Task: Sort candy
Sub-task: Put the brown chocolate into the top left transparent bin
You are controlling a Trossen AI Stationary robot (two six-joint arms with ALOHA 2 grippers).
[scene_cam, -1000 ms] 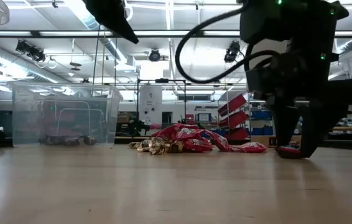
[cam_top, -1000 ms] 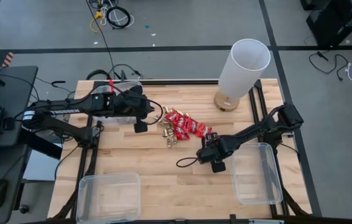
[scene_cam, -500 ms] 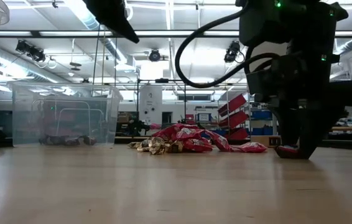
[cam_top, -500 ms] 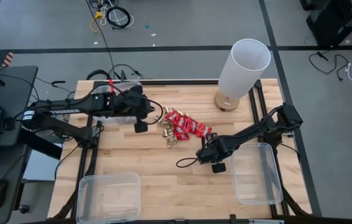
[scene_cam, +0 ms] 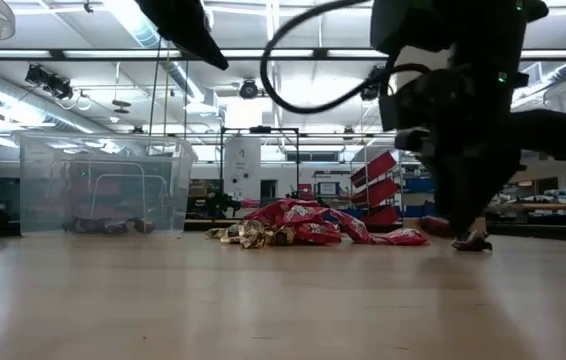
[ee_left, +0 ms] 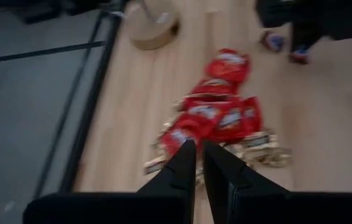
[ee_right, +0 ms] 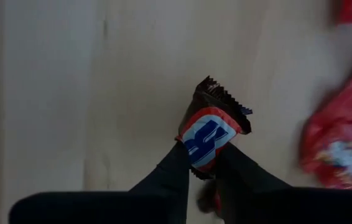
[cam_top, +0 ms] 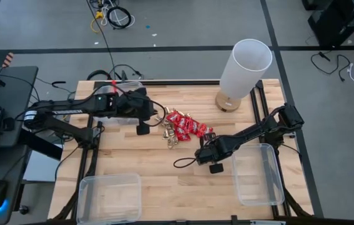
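A heap of candy (cam_top: pixel 183 128), shiny red packets with gold-foil pieces along its left side, lies on the wooden table's middle. My right gripper (cam_top: pixel 208 150) stands just right of and nearer than the heap, pointing down and shut on a dark brown mini bar (ee_right: pixel 208 134) with a red, white and blue label. My left gripper (cam_top: pixel 142 123) hangs above the table to the left of the heap, shut and holding nothing; its fingers (ee_left: pixel 185 165) point toward the red packets (ee_left: pixel 216 118). My right gripper pinches the mini bar's near end (ee_right: pixel 199 157) between its two fingers (ee_right: pixel 175 167), which come from above and point steeply down. The bar's crimped far end (ee_right: pixel 222 96) sticks out past the fingertips. It sits close over the wood; whether it is clear, I cannot tell.
A clear bin (cam_top: pixel 255 174) stands at the right edge beside my right arm, another (cam_top: pixel 109 197) at the near left, a third (scene_cam: pixel 103 185) at the far left under my left arm. A tall white cylinder (cam_top: pixel 244 65) on a round base stands far right.
My right gripper has shut on the mini bar: its fingers stood wide on either side of it a second ago and now meet on it.
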